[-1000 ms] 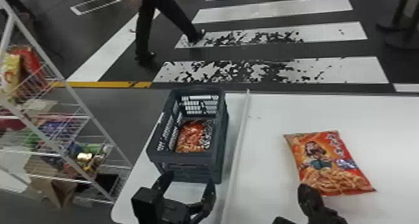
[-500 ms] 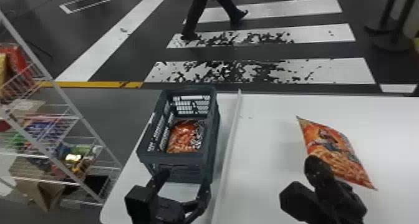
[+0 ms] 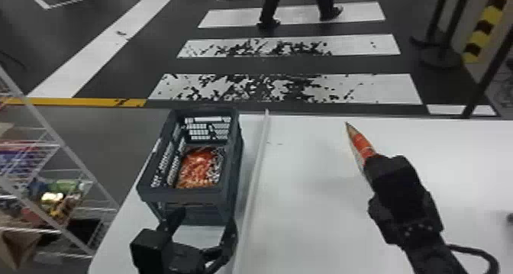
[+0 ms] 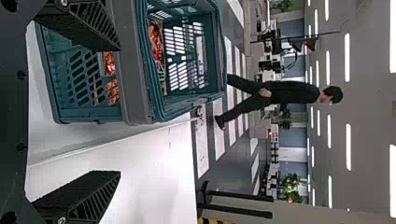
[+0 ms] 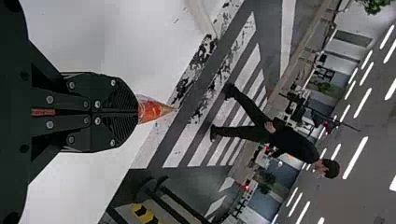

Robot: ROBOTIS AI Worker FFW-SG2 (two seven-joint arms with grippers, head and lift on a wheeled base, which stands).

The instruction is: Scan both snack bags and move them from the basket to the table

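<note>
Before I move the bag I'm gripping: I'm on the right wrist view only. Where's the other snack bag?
Observer: In the head view, the other snack bag lies inside the basket, at the left part of the table.
Operator: Copy. Left gripper clear of it, or holding something?
Observer: The left wrist view shows the left gripper with its fingers spread wide at the basket's near side, nothing clamped between them.
</note>
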